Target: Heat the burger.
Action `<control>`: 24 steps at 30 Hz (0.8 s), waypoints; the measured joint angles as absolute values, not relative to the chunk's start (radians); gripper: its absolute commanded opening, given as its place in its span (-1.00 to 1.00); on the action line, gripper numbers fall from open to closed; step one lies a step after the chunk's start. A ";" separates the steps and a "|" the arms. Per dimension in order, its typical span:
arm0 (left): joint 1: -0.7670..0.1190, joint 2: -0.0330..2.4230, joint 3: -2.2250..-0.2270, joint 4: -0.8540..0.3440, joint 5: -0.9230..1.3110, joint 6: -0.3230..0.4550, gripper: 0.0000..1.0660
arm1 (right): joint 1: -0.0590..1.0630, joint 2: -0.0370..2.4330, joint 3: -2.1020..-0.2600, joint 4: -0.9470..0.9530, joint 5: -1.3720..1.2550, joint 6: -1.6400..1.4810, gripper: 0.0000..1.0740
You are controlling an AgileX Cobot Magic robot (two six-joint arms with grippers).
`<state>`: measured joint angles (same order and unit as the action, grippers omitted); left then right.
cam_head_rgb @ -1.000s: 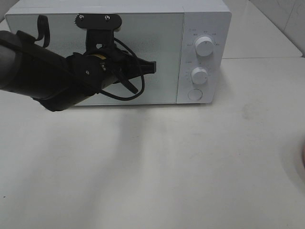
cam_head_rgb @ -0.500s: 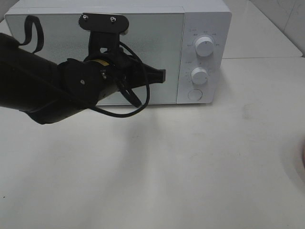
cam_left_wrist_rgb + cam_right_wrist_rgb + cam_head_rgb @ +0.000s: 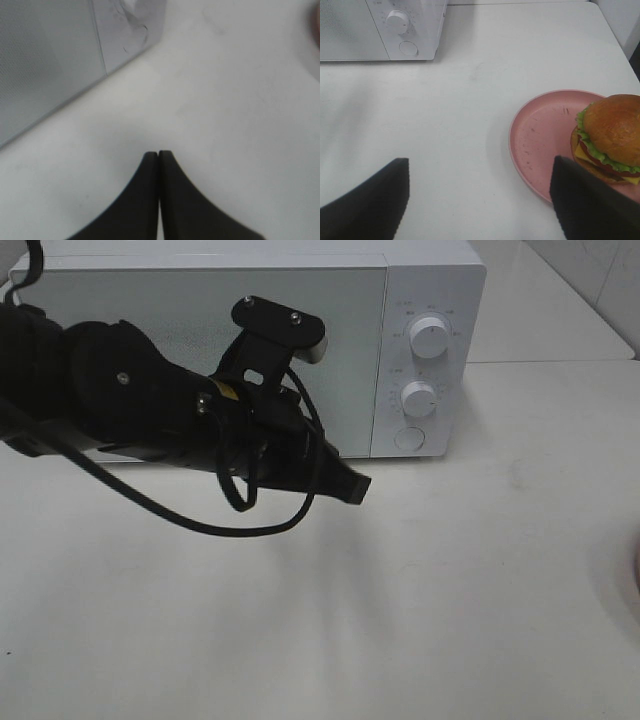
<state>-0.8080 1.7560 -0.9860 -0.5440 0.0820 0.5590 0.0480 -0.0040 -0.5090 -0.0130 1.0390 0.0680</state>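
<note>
The burger (image 3: 612,137) stands on the right side of a pink plate (image 3: 540,137) in the right wrist view; it is out of the exterior view. My right gripper (image 3: 480,167) is open and empty, its fingers spread wide above the table short of the plate. The white microwave (image 3: 430,280) stands at the back with its door (image 3: 340,330) closed. My left gripper (image 3: 355,488) is shut and empty, pointing down and right just in front of the door's lower right corner, left of the round button (image 3: 408,438). In the left wrist view its fingertips (image 3: 158,153) are pressed together above the table.
Two knobs (image 3: 428,337) (image 3: 419,398) sit on the microwave's control panel above the button. A sliver of the pink plate (image 3: 637,570) shows at the right edge of the exterior view. The white table (image 3: 450,590) spreads in front of the microwave.
My left arm has swung right and down, from in front of the door's middle to below its lower right corner. The gripper stays shut.
</note>
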 measured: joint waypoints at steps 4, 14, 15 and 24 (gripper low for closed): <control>-0.723 1.737 -0.986 -0.530 0.304 0.555 -0.92 | 0.048 -0.004 -0.509 -0.013 1.039 0.068 0.42; -0.456 1.618 -0.986 -0.517 0.713 0.492 0.61 | 0.048 -0.004 -0.509 -0.013 1.039 0.068 0.42; -0.393 1.583 -0.986 -0.510 0.789 0.476 0.82 | 0.048 -0.004 -0.509 -0.013 1.039 0.068 0.42; -0.137 1.399 -0.985 -0.334 1.013 0.440 0.86 | 0.048 -0.004 -0.509 -0.013 1.039 0.068 0.42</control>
<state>-0.1370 1.3990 -0.9850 -0.3340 1.0130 0.4400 0.0480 -0.0040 -0.5090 -0.0130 1.0390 0.0680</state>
